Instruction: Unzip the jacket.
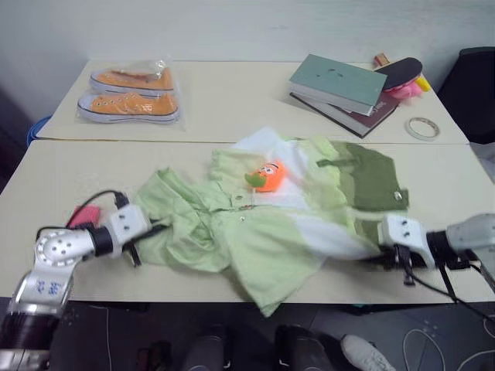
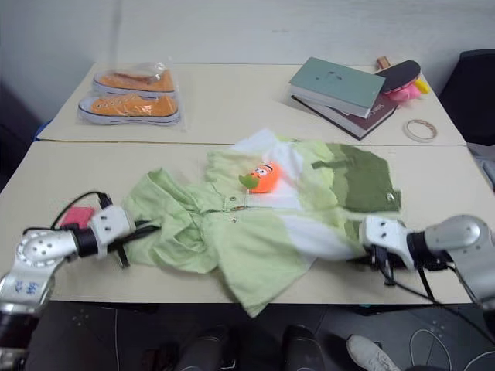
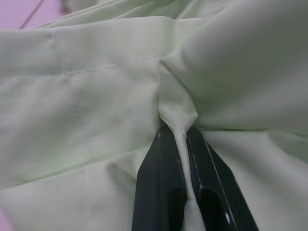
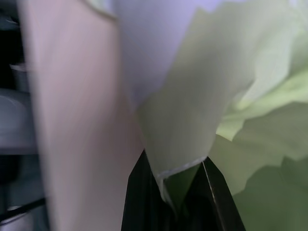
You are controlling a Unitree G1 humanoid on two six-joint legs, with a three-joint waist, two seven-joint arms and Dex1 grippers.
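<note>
The jacket [image 1: 271, 224] lies crumpled on the near table, light green with a white band and an olive lower part toward the right, silver snaps along its front. An orange toy [image 1: 267, 176] rests on top of it. My left gripper [image 1: 158, 229] is at the jacket's left edge, shut on a fold of light green fabric [image 3: 179, 120] pinched between its black fingers [image 3: 159, 187]. My right gripper [image 1: 373, 249] is at the jacket's right edge near the table's front, shut on a light green and white hem [image 4: 178, 159].
On the far table lie bagged orange sneakers [image 1: 130, 94], stacked books [image 1: 348, 91], a tape roll [image 1: 422, 127] and a dark table tennis paddle. A pink object [image 1: 83, 215] sits by my left wrist. The near table's front edge runs just below the jacket.
</note>
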